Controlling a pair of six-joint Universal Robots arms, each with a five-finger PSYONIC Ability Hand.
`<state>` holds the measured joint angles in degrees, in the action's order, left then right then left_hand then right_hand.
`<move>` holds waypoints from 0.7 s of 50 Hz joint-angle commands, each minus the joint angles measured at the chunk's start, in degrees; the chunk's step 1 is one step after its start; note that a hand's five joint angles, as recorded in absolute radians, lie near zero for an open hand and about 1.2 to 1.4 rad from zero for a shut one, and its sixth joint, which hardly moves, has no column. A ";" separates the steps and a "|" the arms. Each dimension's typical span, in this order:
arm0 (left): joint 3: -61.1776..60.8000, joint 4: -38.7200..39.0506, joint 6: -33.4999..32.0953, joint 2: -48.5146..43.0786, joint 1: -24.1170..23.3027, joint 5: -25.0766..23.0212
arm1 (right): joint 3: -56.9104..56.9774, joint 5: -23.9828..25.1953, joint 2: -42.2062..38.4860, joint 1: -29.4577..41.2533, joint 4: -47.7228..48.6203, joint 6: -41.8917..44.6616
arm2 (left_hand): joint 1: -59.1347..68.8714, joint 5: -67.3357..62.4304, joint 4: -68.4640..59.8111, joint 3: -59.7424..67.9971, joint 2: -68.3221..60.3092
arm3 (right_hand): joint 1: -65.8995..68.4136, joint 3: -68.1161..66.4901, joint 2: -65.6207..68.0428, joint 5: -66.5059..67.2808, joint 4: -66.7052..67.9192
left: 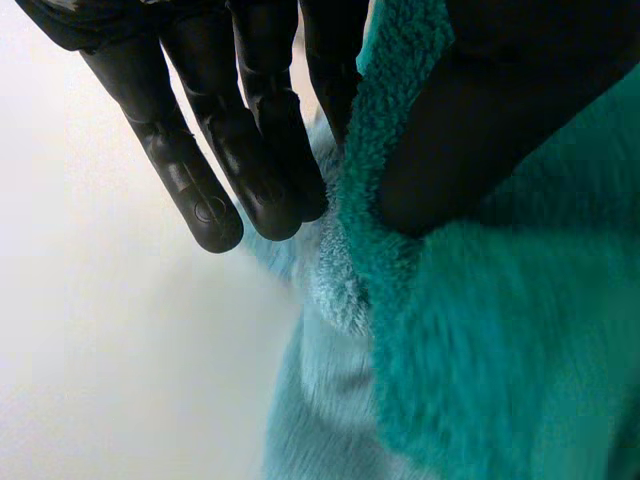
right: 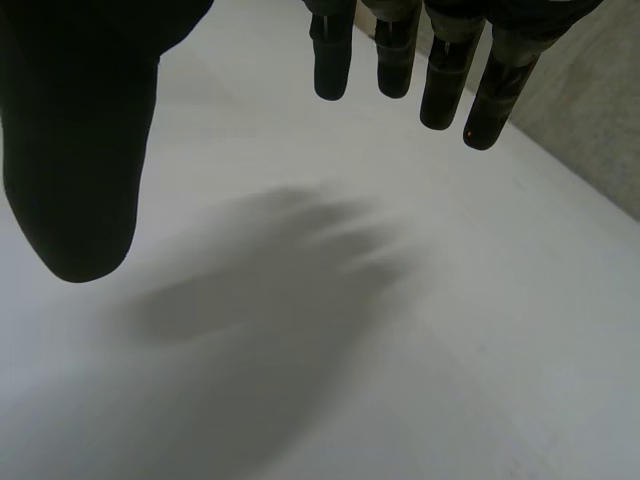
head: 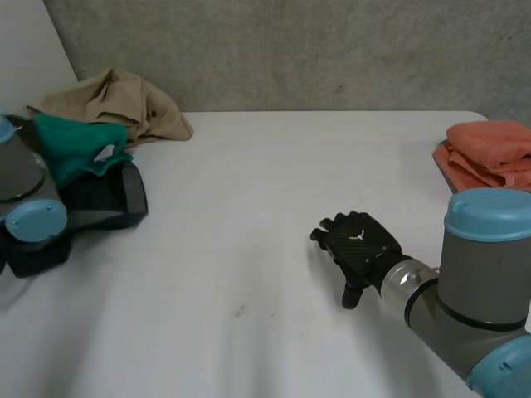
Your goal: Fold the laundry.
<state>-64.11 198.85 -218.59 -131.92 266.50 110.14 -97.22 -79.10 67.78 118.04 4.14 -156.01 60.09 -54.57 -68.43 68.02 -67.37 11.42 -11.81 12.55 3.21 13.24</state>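
Pinching teal cloth (left: 470, 330) between thumb and fingers: left hand (left: 180, 150); right hand (head: 361, 240) spread above table (head: 249, 207).

Crumpled garment (head: 116, 101) behind fleece cloth (head: 79, 147) at left; folded towels (head: 489, 153) far right

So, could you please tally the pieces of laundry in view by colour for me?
Tan cloth: 1
Teal cloth: 1, pinched in the left hand
Orange folded pile: 1, though I cannot tell how many pieces it holds
Light blue cloth: 1
Total: 4
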 commanded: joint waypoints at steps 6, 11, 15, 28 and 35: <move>-9.45 -0.48 11.06 17.39 -22.13 -0.45 | -0.07 -0.09 1.47 -0.27 1.05 0.00 | 19.91 -15.43 -11.57 11.98 -12.63 | -1.42 1.81 -2.55 -3.21 -3.24; -12.26 -2.15 14.06 17.58 -30.41 -0.37 | -0.07 -0.44 2.18 -1.50 2.01 -0.09 | 19.91 -15.43 -11.57 11.98 -12.63 | -1.42 1.81 -2.55 -3.21 -3.24; -15.16 -4.52 18.54 17.32 -37.27 -0.45 | -0.07 -0.70 3.23 -3.96 3.24 -0.26 | 19.91 -15.43 -11.57 11.98 -12.63 | -1.42 1.81 -2.55 -3.21 -3.24; -15.87 -9.36 27.61 13.89 -45.19 -5.73 | 0.45 -0.62 4.81 -8.18 4.39 -0.88 | -37.08 41.56 45.43 -45.01 44.37 | -1.42 1.81 -2.55 -3.21 -3.24; -16.04 -11.99 25.58 17.31 -36.59 -4.41 | 0.54 0.17 4.81 -8.01 4.12 -0.62 | -37.43 41.91 45.77 -45.36 44.71 | -1.42 1.81 -2.55 -3.21 -3.24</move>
<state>-79.96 188.59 -191.35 -117.51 223.34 104.68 -96.74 -79.48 72.63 109.70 8.55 -156.86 22.27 -11.14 -21.51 21.94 -21.69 11.42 -11.81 12.55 3.21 13.24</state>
